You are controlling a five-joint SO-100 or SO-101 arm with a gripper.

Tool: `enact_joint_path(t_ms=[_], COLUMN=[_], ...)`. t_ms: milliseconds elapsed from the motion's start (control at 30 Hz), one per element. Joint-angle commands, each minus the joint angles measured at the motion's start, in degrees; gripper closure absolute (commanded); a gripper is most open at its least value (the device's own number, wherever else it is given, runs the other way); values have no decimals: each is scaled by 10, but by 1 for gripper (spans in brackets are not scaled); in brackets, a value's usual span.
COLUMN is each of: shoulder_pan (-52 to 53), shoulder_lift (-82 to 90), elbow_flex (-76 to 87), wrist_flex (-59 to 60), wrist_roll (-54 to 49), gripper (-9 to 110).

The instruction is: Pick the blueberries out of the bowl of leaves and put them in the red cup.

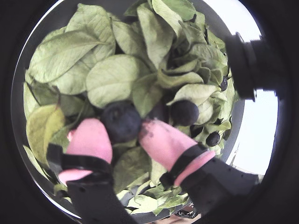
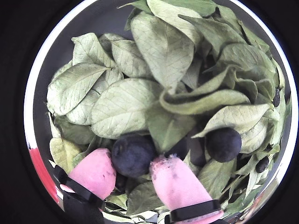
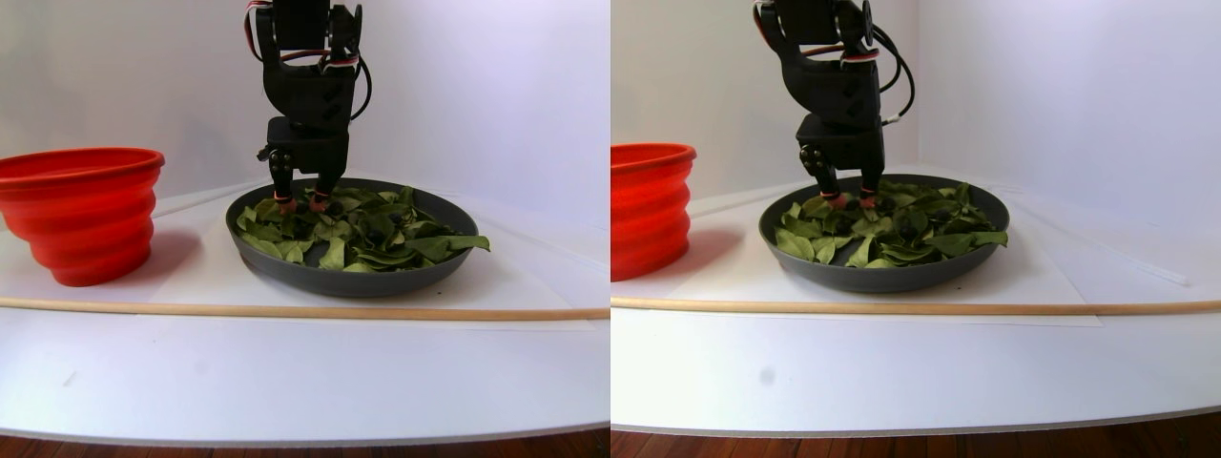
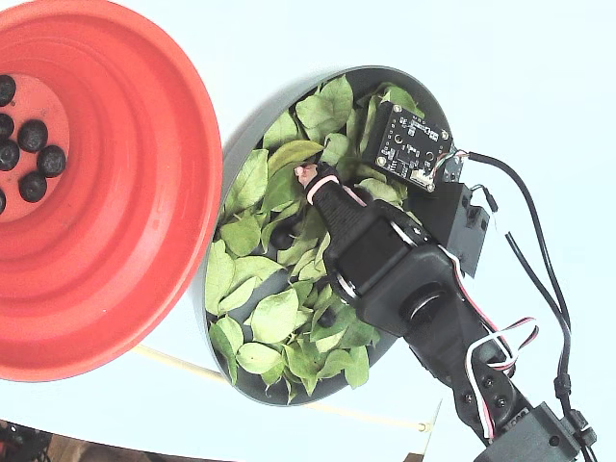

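The dark grey bowl (image 3: 353, 281) holds a heap of green leaves (image 1: 114, 79). My gripper (image 1: 120, 128) is down among them, its pink fingertips (image 2: 96, 170) pressed against both sides of one blueberry (image 2: 133, 154), which still rests on the leaves. Other blueberries lie to the right, one large (image 1: 183, 112) and one smaller (image 1: 213, 138). The red cup (image 4: 135, 192) stands beside the bowl, at the left in the stereo pair view (image 3: 81, 215), with several blueberries (image 4: 34, 135) on its flat bottom.
A thin wooden stick (image 3: 286, 310) lies across the white table in front of the bowl and cup. The arm (image 4: 385, 260) reaches over the bowl's right side, trailing cables (image 4: 539, 289). White walls close in behind.
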Motion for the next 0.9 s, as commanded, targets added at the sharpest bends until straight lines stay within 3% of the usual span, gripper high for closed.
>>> enact_joint_path(t_ms=[0, 867], shoulder_pan=[-4, -8], shoulder_lift=[64, 152], elbow_flex=[1, 27], wrist_flex=[-4, 36], wrist_roll=[2, -5], gripper=[88, 89])
